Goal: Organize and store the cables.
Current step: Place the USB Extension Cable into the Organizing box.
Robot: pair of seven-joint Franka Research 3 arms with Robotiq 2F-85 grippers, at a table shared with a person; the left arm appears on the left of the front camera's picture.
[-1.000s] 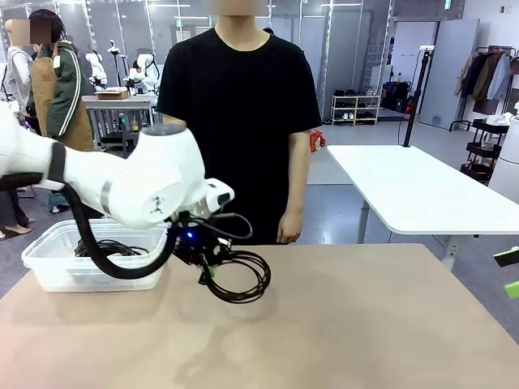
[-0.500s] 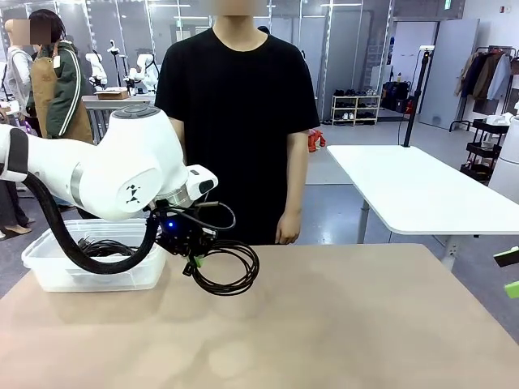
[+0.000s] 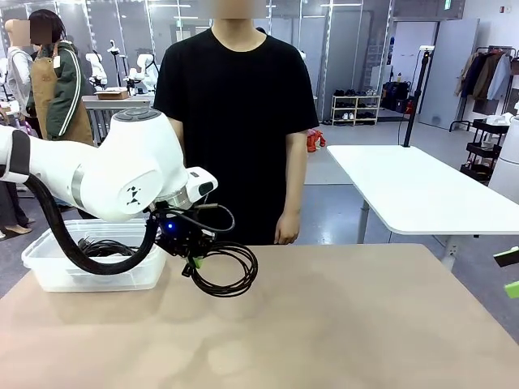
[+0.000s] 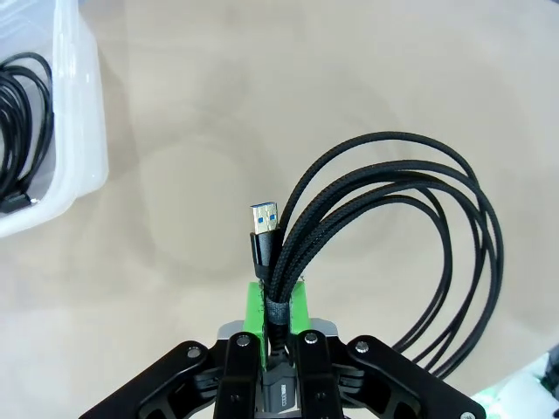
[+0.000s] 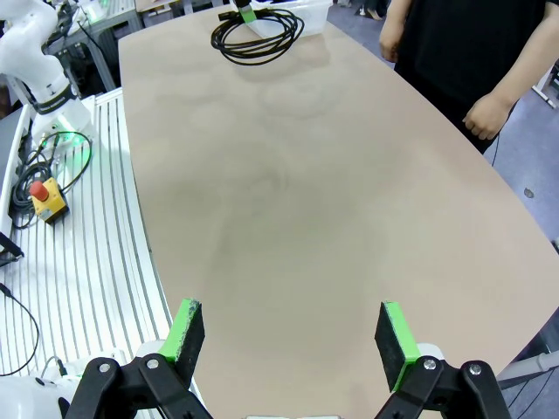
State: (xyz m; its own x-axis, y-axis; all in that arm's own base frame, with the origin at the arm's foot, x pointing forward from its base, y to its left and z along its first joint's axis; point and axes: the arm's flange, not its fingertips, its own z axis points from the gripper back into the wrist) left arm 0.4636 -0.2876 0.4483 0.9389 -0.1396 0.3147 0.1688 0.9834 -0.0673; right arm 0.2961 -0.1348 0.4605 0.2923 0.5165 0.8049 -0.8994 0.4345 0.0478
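L gripper [image 3: 193, 261] hangs above the tan table [image 3: 340, 324], just right of the clear plastic bin [image 3: 49, 271]; jaws pinched tight on a coiled black braided USB cable [image 3: 223, 270], green pads clamping the bundled neck of the coil; coil dangles off the gripper toward pic right, lifted clear of the tabletop as far as the front view shows; white L arm [image 3: 122, 174] bulks in front of the bin, its black hose looping under the wrist.

L wrist view: green pad [image 4: 278, 297] squeezed against the cable bundle [image 4: 393, 236]; a USB-A plug w/ blue insert [image 4: 263, 220] sticks up just beside the bundle, straight out past the fingertips; loops fan out to the right and curve back down; bin corner [image 4: 83, 131] at upper left w/ other black cables [image 4: 22, 113] lying inside it; held coil is outside the bin, over bare table.

R gripper [image 5: 293, 336] spread wide, nothing between the green pads [image 5: 186, 327]; it looks down the length of the table from above its near edge; same coil [image 5: 258, 35] seen far off at the top by the bin.

Person in black T-shirt [image 3: 235, 105] stands at the far side, arms down; one hand [image 3: 286, 229] hangs near the table edge, well apart from the cable.
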